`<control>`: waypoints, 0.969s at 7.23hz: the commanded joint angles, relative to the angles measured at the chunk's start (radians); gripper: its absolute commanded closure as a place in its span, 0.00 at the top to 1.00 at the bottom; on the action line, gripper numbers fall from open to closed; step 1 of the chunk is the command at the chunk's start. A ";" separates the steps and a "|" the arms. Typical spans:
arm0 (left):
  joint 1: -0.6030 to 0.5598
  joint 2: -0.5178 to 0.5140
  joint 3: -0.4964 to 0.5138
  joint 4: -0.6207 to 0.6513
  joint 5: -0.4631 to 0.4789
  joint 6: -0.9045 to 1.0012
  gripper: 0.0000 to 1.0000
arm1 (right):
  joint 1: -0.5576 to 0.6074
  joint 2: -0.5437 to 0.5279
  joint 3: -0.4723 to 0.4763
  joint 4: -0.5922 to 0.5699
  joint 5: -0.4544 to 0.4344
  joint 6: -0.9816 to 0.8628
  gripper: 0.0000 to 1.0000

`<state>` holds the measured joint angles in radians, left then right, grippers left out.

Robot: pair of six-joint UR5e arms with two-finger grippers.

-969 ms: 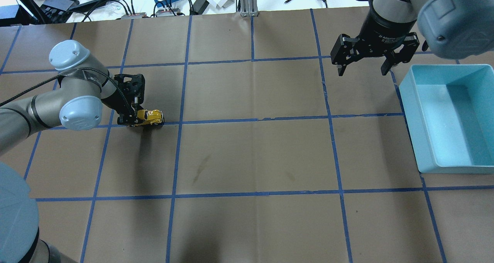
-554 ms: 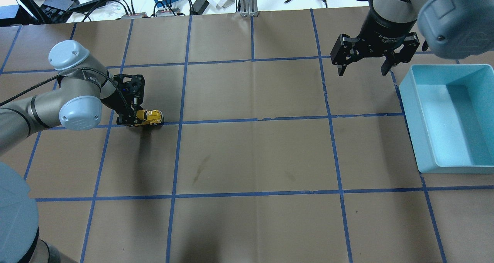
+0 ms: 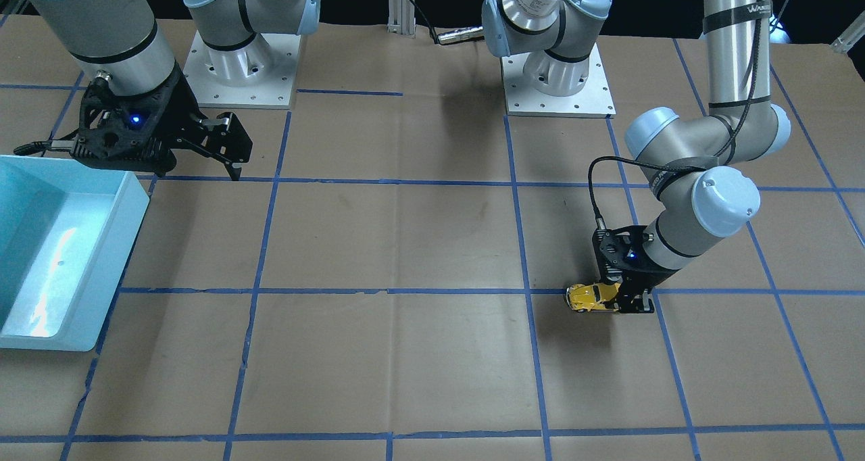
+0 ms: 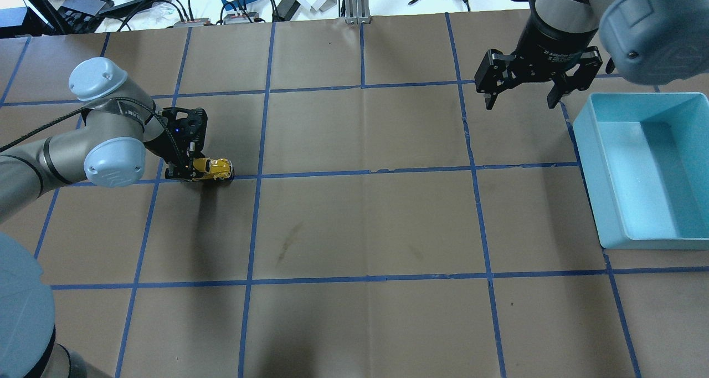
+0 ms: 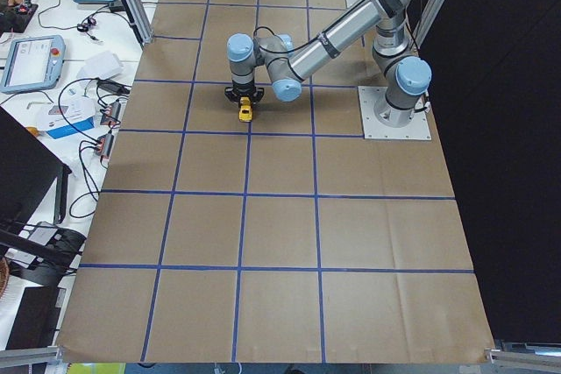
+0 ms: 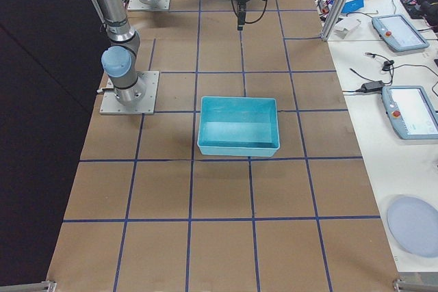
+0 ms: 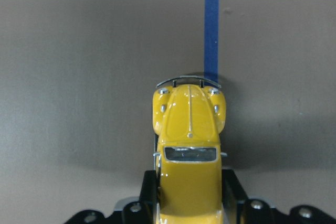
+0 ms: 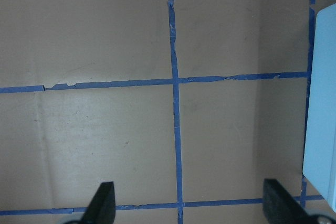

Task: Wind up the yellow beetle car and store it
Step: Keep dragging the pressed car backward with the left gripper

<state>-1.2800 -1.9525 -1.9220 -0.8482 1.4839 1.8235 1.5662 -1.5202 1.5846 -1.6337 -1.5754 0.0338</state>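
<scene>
The yellow beetle car point(image 4: 215, 168) stands on its wheels on the brown table, on a blue tape line at the left. My left gripper point(image 4: 186, 173) is shut on its rear half. The left wrist view shows the car point(image 7: 189, 145) from above, hood pointing away, with a black finger point(image 7: 149, 190) on each side. It also shows in the front-facing view point(image 3: 589, 297) and the exterior left view point(image 5: 246, 110). My right gripper point(image 4: 519, 105) is open and empty, above the table at the right, next to the bin.
A light blue bin point(image 4: 595, 192) stands on the table at the right; it also shows in the front-facing view point(image 3: 132, 224) and the exterior right view point(image 6: 238, 147). Blue tape lines grid the table. Cables and devices lie beyond the far edge.
My left gripper has drawn the car a little to the left along the tape line. The right arm has barely moved.
</scene>
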 commanded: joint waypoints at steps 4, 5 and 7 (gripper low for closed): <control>0.042 -0.002 0.001 -0.002 -0.001 0.048 0.29 | 0.000 0.002 0.000 -0.009 -0.002 -0.012 1.00; 0.042 -0.003 0.001 -0.002 0.001 0.054 0.29 | 0.000 0.003 0.000 -0.009 0.000 -0.012 1.00; 0.045 -0.003 0.003 0.001 0.006 0.054 0.29 | 0.002 0.005 0.000 -0.009 0.000 -0.012 1.00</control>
<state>-1.2368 -1.9554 -1.9200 -0.8485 1.4859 1.8756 1.5670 -1.5169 1.5847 -1.6426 -1.5751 0.0221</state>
